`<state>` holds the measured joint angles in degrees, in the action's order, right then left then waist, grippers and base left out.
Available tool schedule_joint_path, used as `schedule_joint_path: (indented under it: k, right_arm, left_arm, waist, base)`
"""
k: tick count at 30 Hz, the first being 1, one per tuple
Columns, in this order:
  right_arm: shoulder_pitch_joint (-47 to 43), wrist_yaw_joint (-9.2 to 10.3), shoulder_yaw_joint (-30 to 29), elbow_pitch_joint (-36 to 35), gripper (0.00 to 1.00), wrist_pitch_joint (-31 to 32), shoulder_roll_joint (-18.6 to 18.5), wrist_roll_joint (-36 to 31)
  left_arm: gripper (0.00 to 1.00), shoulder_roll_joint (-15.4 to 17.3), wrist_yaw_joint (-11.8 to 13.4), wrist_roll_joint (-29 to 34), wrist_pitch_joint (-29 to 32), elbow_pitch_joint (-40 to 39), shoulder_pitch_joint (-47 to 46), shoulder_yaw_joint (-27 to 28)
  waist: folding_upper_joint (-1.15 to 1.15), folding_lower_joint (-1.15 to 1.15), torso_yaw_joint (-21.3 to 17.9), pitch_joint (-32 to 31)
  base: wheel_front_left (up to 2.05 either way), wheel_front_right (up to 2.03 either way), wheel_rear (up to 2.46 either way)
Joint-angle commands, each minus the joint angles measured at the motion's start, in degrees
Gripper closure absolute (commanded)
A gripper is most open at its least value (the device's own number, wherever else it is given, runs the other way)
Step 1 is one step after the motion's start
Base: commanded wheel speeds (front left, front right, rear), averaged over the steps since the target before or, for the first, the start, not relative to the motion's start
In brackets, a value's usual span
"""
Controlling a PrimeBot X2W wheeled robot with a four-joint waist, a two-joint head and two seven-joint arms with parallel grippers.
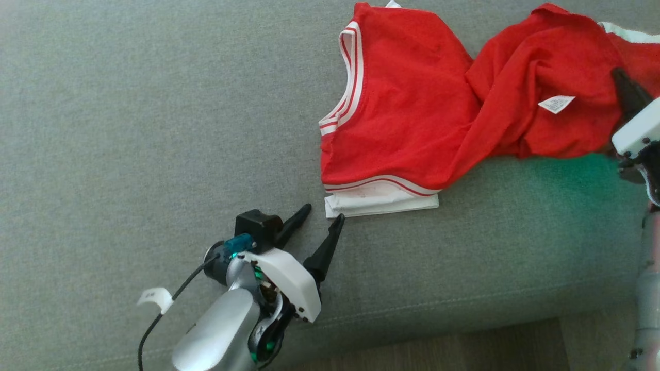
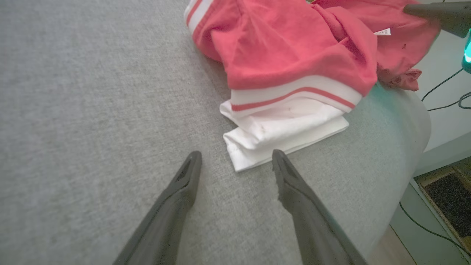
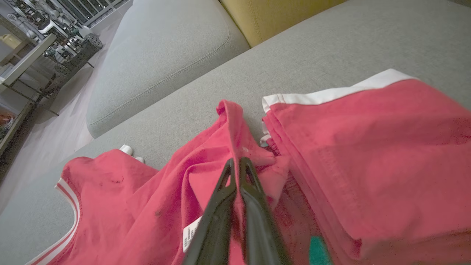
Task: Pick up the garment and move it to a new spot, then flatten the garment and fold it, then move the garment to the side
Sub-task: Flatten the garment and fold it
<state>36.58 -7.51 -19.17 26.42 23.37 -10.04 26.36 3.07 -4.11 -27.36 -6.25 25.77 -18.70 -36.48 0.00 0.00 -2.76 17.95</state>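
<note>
The garment [image 1: 412,108] is a red top with white striped trim, lying crumpled across the grey sofa seat [image 1: 154,129]; a white care label shows on a raised fold. Its white sleeve [image 2: 283,129] lies nearest my left gripper [image 1: 322,214], which is open and rests on the cushion just short of that sleeve, also seen as the left gripper [image 2: 235,158] in its wrist view. My right gripper [image 3: 236,162] is shut on a pinched ridge of the red garment [image 3: 368,154]. In the head view the right gripper [image 1: 621,77] sits at the garment's right end.
The sofa's front edge [image 1: 438,314] runs below the left arm, with wooden floor [image 1: 464,350] beyond. A yellow cushion [image 3: 279,14] and a second grey cushion [image 3: 162,55] lie behind. Cables [image 2: 445,92] trail past the sofa's end.
</note>
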Motion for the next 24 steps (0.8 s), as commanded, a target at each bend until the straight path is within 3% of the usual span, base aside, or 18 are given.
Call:
schedule_joint_path:
  k: [1, 9, 10, 11, 14, 16, 21, 24]
  right_arm:
    - [-0.4, 0.02, 0.3, -3.3, 1.00, 0.8, 0.4, 0.2]
    - [-2.1, 0.02, -0.8, -7.1, 1.00, 3.1, 2.0, -0.5]
    - [-2.3, 0.02, -1.1, -7.9, 1.00, 3.7, 2.2, -0.7]
    - [-2.4, 0.02, -1.3, -8.3, 1.00, 3.9, 2.2, -0.8]
    - [-2.9, 0.02, -1.6, -9.0, 1.00, 4.4, 2.4, -1.1]
    - [-3.4, 0.02, -1.8, -9.2, 1.00, 4.6, 2.7, -0.9]
    - [-4.6, 0.02, -3.4, -9.5, 1.00, 4.5, 3.1, 1.0]
    - [-5.1, 0.02, -4.3, -10.0, 1.00, 4.7, 3.4, 3.5]
  left_arm:
    - [0.00, -0.1, 0.2, 0.1, -1.4, 0.7, -2.1, 0.7]
    - [0.00, -0.2, 0.7, -2.4, -2.4, 7.9, -5.7, -4.4]
    - [0.54, -0.2, 0.3, -3.9, -2.1, 8.8, -6.4, -6.3]
    - [1.00, -0.2, 0.0, -4.6, -1.9, 9.3, -6.6, -7.4]
    - [1.00, -0.2, -1.6, -6.6, -1.2, 10.1, -7.0, -11.0]
    - [1.00, -0.2, -2.6, -12.1, -3.0, 7.7, -6.2, -10.9]
    - [1.00, 0.2, -3.3, -37.6, -5.7, -10.8, -4.1, -6.2]
    - [1.00, 4.1, -3.3, -47.9, -6.6, -21.5, -4.7, 0.3]
  waist:
    - [0.00, 0.00, -0.2, 0.0]
    - [0.00, 0.00, -0.5, 0.0]
    - [0.00, 0.00, -0.4, -0.1]
    - [0.00, 0.00, -0.4, -0.3]
    - [0.00, 0.00, -0.3, -1.2]
    - [0.00, 0.00, -0.3, -2.1]
    - [0.00, 0.00, 0.4, -4.6]
    - [0.00, 0.00, 1.0, -6.2]
  base:
    - [0.00, 0.00, 0.00]
    - [0.00, 0.00, 0.00]
    - [0.00, 0.00, 0.00]
    - [0.00, 0.00, 0.00]
    - [0.00, 0.00, 0.00]
    - [0.00, 0.00, 0.00]
    - [0.00, 0.00, 0.00]
    - [0.00, 0.00, 0.00]
